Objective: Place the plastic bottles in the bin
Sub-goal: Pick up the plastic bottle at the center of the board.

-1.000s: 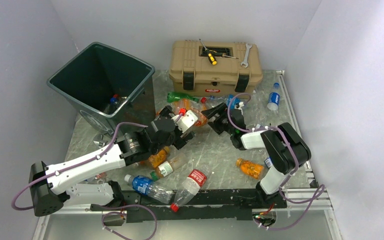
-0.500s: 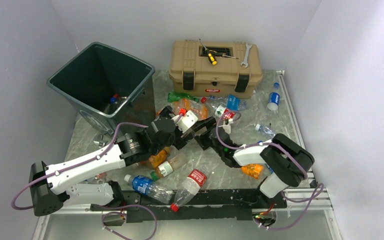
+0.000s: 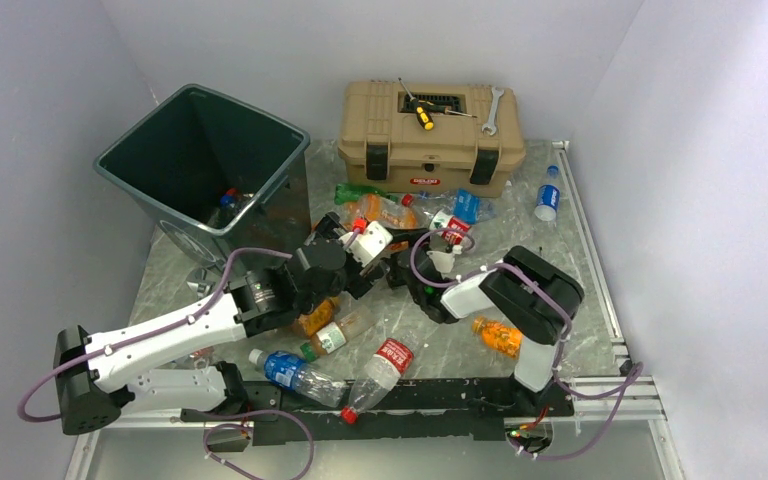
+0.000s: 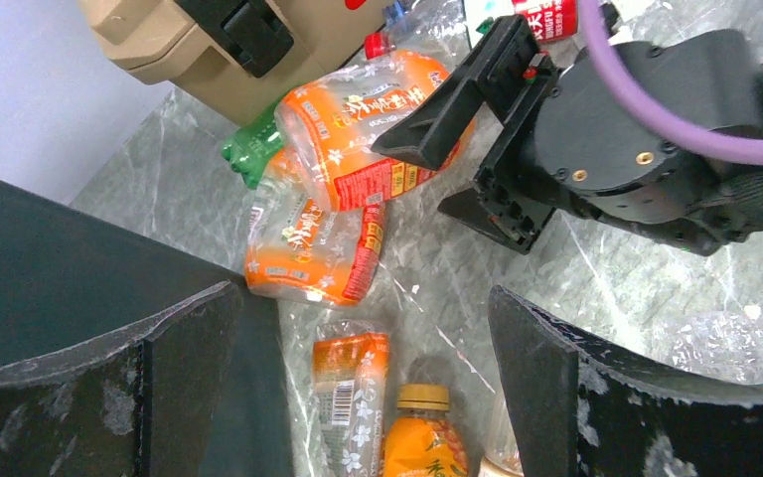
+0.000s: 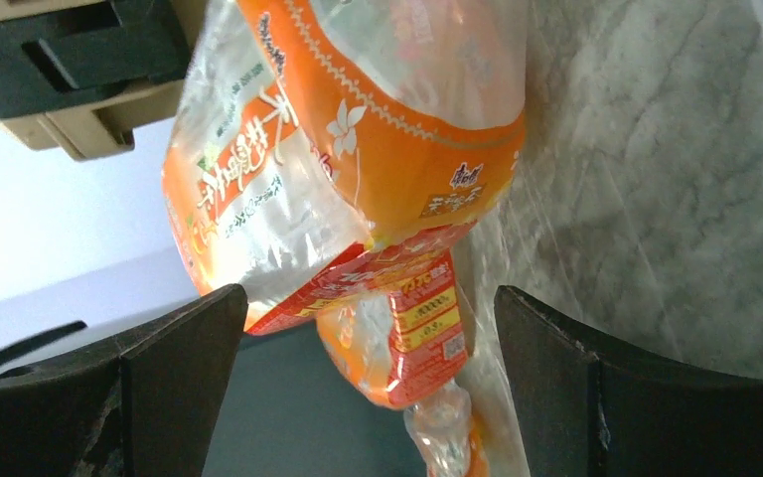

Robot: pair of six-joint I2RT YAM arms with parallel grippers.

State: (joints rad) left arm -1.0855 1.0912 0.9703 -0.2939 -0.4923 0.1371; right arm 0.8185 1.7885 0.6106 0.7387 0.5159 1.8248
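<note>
Right wrist: orange bottle (image 5: 358,149) ahead of end effector (image 5: 370,293).

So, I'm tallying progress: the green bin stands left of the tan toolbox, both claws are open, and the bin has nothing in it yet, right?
Not quite: the bin is not empty. The top external view shows at least one bottle lying at its bottom. The rest holds: it stands left of the toolbox, and the left claw and right claw are open.
</note>
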